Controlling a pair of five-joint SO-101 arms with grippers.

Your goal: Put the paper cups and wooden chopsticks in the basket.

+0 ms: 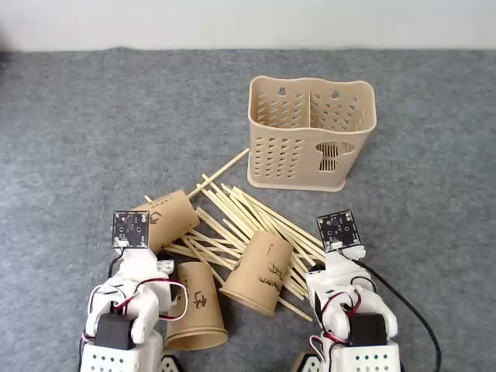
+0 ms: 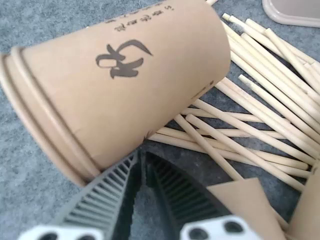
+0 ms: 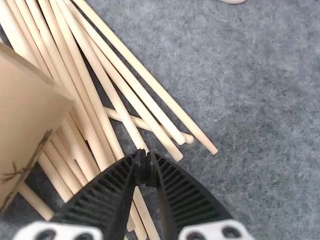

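Observation:
Three brown paper cups lie on their sides on the grey cloth: one (image 1: 167,220) by the left arm, one (image 1: 197,307) near the front edge, one (image 1: 260,273) in the middle. Several wooden chopsticks (image 1: 240,219) are strewn in a heap between them. The beige slotted basket (image 1: 310,133) stands upright farther back on the right. My left gripper (image 2: 141,159) is shut and empty, its tips right at the side of a printed cup (image 2: 120,85). Over the chopsticks (image 3: 100,90), my right gripper (image 3: 146,162) is shut with nothing held, beside a cup (image 3: 25,120).
The basket has two compartments and a handle cut-out facing the arms. Open grey cloth (image 1: 85,124) spreads to the left and behind the pile, and to the right of the basket.

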